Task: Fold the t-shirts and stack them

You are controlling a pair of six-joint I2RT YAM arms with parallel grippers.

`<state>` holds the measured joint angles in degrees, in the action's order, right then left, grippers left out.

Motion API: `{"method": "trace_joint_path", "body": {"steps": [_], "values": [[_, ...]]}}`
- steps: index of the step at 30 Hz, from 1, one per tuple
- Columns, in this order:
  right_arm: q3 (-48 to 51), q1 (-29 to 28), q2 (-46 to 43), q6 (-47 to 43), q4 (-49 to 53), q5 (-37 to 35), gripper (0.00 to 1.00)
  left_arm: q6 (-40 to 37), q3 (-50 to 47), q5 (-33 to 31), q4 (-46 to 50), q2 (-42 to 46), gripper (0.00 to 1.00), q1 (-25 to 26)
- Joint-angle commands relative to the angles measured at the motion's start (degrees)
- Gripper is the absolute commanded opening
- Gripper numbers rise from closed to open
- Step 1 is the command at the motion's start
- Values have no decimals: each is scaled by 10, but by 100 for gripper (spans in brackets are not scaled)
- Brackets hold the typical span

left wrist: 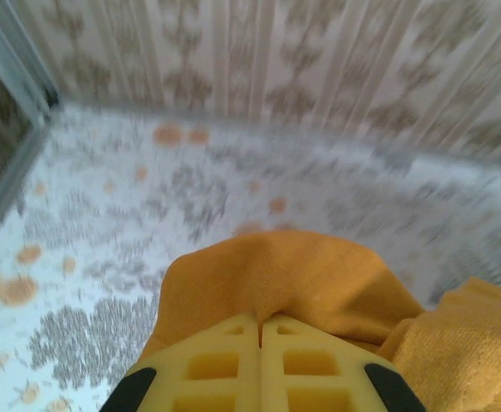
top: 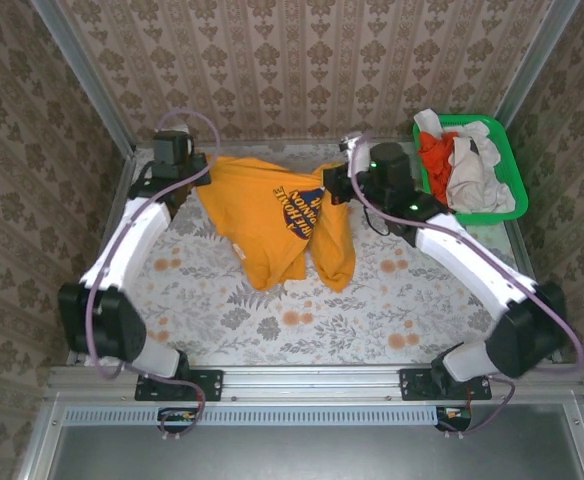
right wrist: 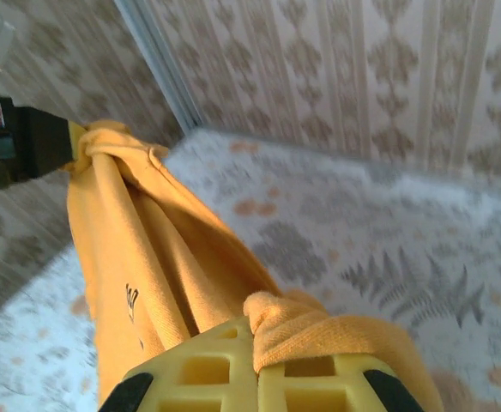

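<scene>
- The left gripper (top: 196, 166) is at the far left of the table (top: 272, 320), near the back wall. Its jaws are clenched on one edge of the mustard-orange t-shirt (top: 272, 215).
- In the left wrist view, the yellow fingers of the left gripper (left wrist: 260, 324) are pressed together, and a fold of the mustard-orange t-shirt (left wrist: 276, 270) bulges out just beyond the tips.
- The mustard-orange t-shirt is stretched between the two grippers along the back of the table. Its lower part droops onto the flowered tabletop in two loose lobes. The dark-and-white chest print (top: 307, 213) faces up, right of the shirt's middle.
- The right gripper (top: 336, 182) is at the shirt's right edge, jaws closed on the cloth.
- In the right wrist view, the right gripper (right wrist: 256, 335) pinches a bunched roll of the mustard-orange t-shirt (right wrist: 139, 249). From there the cloth runs taut up and left to the left gripper (right wrist: 74, 146).
- The green basket (top: 509, 150) sits at the far right corner, well apart from the held shirt. It holds a red-orange t-shirt (top: 436, 155) on the left and crumpled white t-shirts (top: 477, 172) on the right.
</scene>
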<state>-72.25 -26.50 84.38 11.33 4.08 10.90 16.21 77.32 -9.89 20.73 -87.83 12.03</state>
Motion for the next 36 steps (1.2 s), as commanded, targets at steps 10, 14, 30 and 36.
{"method": "trace_joint_path", "body": {"steps": [10, 14, 30, 36], "values": [[-154, 51, 179, -16, 20, -58, 77, 22, 245, -15, -3, -242, 30, -51], [-78, 51, 128, -5, 1, -56, 83, 32, 253, -15, 13, -232, 100, -44], [233, 33, -5, 120, 10, -36, 82, 286, -244, -102, 2, 105, 100, 185], [264, -2, 30, 145, 1, -28, 77, 425, -346, -114, 6, 171, 99, 254]]}}
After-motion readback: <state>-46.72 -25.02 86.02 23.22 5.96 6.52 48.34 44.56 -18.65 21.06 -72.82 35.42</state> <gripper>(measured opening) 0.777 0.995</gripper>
